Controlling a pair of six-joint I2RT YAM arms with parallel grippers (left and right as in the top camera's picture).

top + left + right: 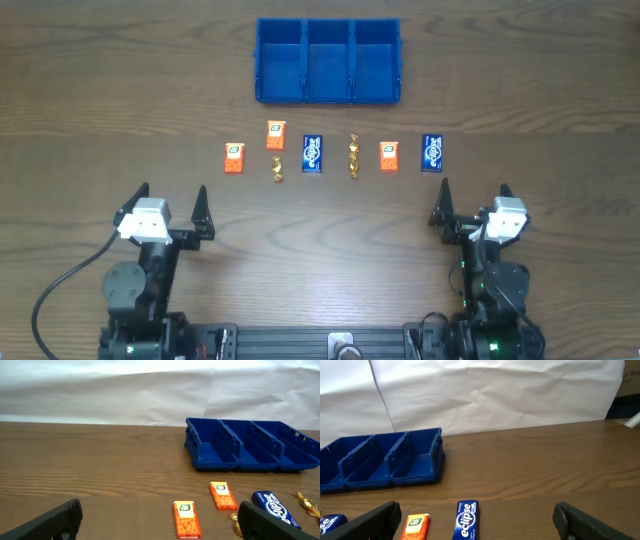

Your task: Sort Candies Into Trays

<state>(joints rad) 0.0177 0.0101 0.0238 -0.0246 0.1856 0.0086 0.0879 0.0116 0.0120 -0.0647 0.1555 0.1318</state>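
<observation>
We find both tools spread wide and empty: left gripper (172,192), right gripper (475,188). The candies lie in a row between the grippers and the blue three-bin tray (328,96), well apart from either. We judge the orange mint boxes (234,158) and blue mint packs (313,153) light, rigid and slick; grip across the narrow sides. The gold-wrapped candies (353,156) look small and crinkly; pinch mid-body.

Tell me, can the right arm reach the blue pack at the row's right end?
Probably yes. The blue pack lies just ahead of the open right gripper, with nothing between them; the orange box beside it lies apart.
</observation>
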